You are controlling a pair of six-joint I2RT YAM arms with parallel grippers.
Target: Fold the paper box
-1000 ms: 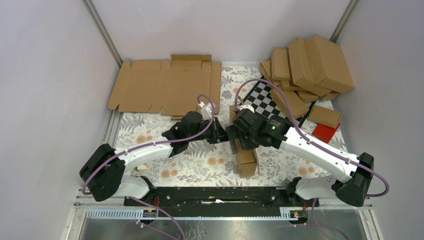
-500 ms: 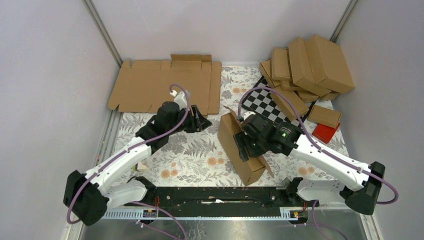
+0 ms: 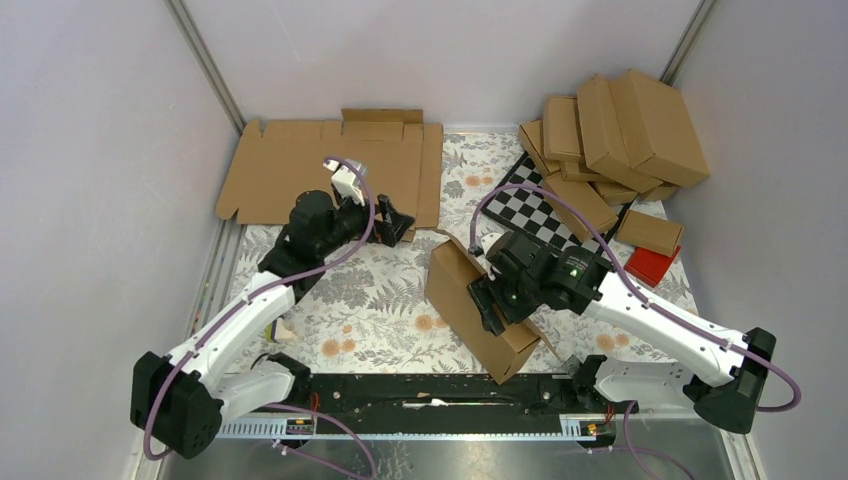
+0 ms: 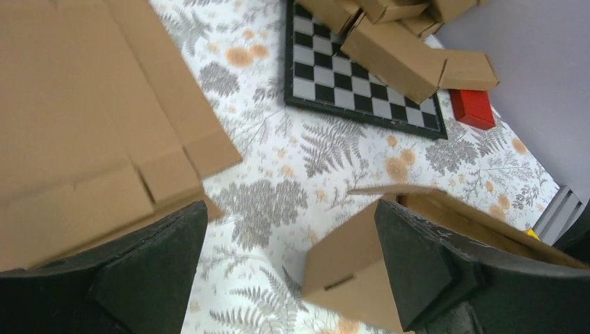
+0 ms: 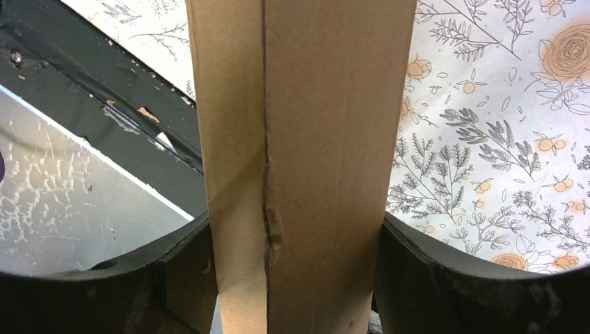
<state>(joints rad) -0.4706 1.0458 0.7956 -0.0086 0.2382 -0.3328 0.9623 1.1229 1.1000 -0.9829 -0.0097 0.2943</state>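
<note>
right claw (image 5: 292,271) clenched across paper box (image 5: 320,104) | left claw (image 4: 285,278) released, empty, flat cardboard sheet (image 4: 83,104) just beyond it | folding looks mostly done; end flap seemingly untucked

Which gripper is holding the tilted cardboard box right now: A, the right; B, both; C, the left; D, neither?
A: the right gripper presses its fingers against both sides of the paper box, while the left gripper stands open, holding nothing.
</note>
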